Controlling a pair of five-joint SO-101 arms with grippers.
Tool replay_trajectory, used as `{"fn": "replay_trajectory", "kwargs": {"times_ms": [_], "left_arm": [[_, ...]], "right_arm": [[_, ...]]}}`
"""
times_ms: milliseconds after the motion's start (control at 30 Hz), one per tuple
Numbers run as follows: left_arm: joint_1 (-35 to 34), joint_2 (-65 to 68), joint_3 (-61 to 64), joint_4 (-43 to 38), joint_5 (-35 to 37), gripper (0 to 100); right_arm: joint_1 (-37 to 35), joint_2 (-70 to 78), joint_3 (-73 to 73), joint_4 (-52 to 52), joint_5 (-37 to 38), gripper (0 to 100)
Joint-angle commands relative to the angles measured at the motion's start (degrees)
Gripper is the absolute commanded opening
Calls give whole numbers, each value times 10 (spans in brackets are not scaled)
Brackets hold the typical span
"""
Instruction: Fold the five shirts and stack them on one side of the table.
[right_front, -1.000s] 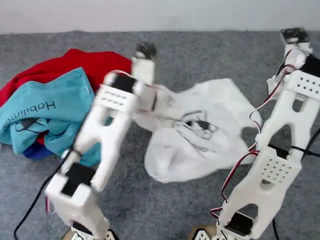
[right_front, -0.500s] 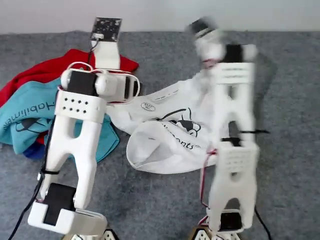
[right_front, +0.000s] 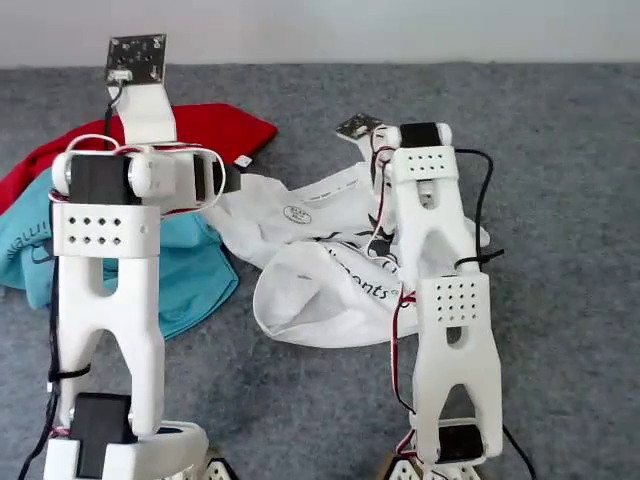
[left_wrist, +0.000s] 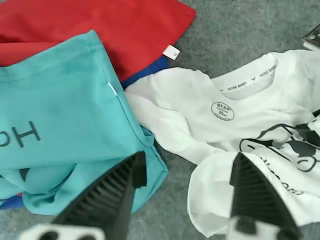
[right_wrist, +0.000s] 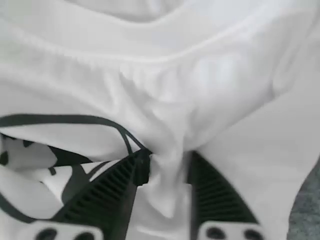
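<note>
A: So, where is the white shirt (right_front: 320, 270) lying?

B: It is lying crumpled in the middle of the frame on the grey table (right_front: 560, 200), with its collar turned toward the top and its print facing up.

A: And what is the right gripper (right_wrist: 167, 167) doing?

B: Its fingers are pressing nearly together on a raised fold of the white shirt, just beside the print.

A: And the left gripper (left_wrist: 187, 165)?

B: It is hanging wide open, gripping nothing, above the spot where the teal shirt (right_front: 190, 270) is lying just beside the white one.

A: Where are the others sitting?

B: The teal shirt is lying at the left of the frame, overlapping the red shirt (right_front: 215, 125), which is spreading toward the upper left. A blue strip (left_wrist: 150, 67) is peeking out between them. It is probably another shirt, though too little is showing to be sure.
</note>
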Motion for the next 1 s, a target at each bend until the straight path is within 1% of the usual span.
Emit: {"fn": "replay_trajectory", "kwargs": {"times_ms": [0, 100, 200, 367, 400, 500, 633, 700, 733, 800, 867, 967], "left_arm": [[53, -18, 42, -12, 2, 266], [102, -24, 104, -37, -2, 254], [125, -22, 128, -62, -2, 254], [123, -19, 129, -82, 2, 252], [123, -18, 131, -83, 2, 248], [127, -18, 131, -83, 1, 237], [123, -18, 131, -83, 1, 235], [122, -18, 131, -83, 2, 231], [122, -18, 131, -83, 2, 231], [122, -18, 131, -82, 2, 231], [123, -18, 131, -82, 2, 231], [127, -17, 132, -86, 2, 231]], "right_arm": [[50, -73, 13, 27, 6, 3], [103, -130, 96, 27, 9, 8], [162, -207, 208, 25, 12, 8], [261, -356, 409, 24, 104, 8], [282, -389, 447, 24, 132, 8], [336, -502, 571, 23, 248, 8], [384, -684, 733, 22, 413, 8], [395, -778, 795, 22, 457, 8], [396, -822, 815, 22, 462, 8], [387, -904, 827, 22, 455, 9], [364, -968, 828, 22, 446, 9], [334, -1025, 833, 22, 443, 9]]}}
